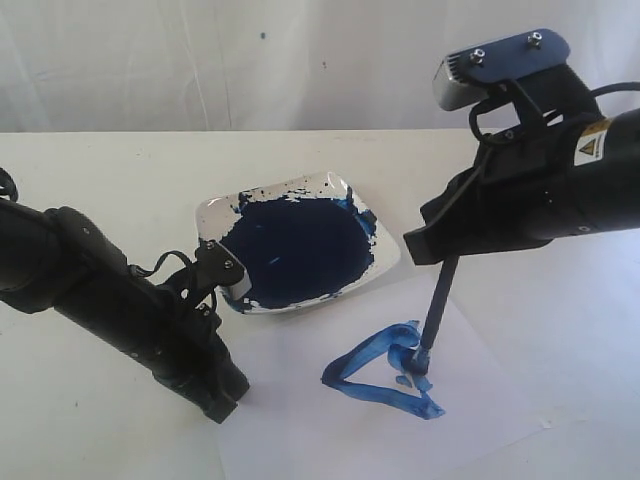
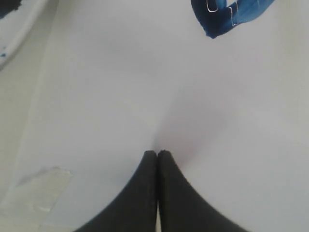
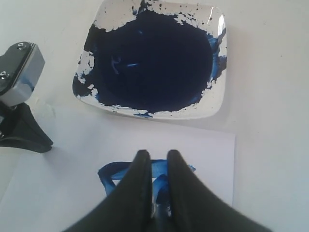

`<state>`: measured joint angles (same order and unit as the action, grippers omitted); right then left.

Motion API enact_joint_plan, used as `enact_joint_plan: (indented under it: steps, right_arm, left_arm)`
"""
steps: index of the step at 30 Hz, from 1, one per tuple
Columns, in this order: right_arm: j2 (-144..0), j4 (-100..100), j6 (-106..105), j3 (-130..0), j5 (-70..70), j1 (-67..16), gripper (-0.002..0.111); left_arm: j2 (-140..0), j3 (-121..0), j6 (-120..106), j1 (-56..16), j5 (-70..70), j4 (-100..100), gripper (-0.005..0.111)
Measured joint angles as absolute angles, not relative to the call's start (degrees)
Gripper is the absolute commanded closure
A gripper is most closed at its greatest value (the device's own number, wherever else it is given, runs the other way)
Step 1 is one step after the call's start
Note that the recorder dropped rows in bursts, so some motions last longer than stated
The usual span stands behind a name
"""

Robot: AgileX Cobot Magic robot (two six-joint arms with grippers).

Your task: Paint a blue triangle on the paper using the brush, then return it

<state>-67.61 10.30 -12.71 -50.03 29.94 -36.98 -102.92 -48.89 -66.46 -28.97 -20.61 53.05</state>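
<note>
My right gripper is shut on the brush, which stands nearly upright with its tip touching the blue triangle. The triangle is a thick blue outline on the white paper, on the near side of the dish. In the right wrist view the fingers straddle the triangle, and the brush is mostly hidden between them. My left gripper is shut and empty, its tips down on the paper near its left edge. One corner of the triangle shows in that view.
A white square dish holding a dark navy paint pool sits behind the paper, between the two arms. A piece of clear tape holds the paper's corner. The left arm's wrist camera stands beside the dish.
</note>
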Motion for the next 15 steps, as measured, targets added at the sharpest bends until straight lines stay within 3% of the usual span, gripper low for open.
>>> enact_joint_plan:
  steps: [15]
  right_arm:
    - [-63.9, 10.4, -12.6, -50.0, 36.3, -37.0, 0.108]
  left_arm:
    - [-102.9, -48.9, -66.5, -29.0, -20.6, 53.1, 0.107]
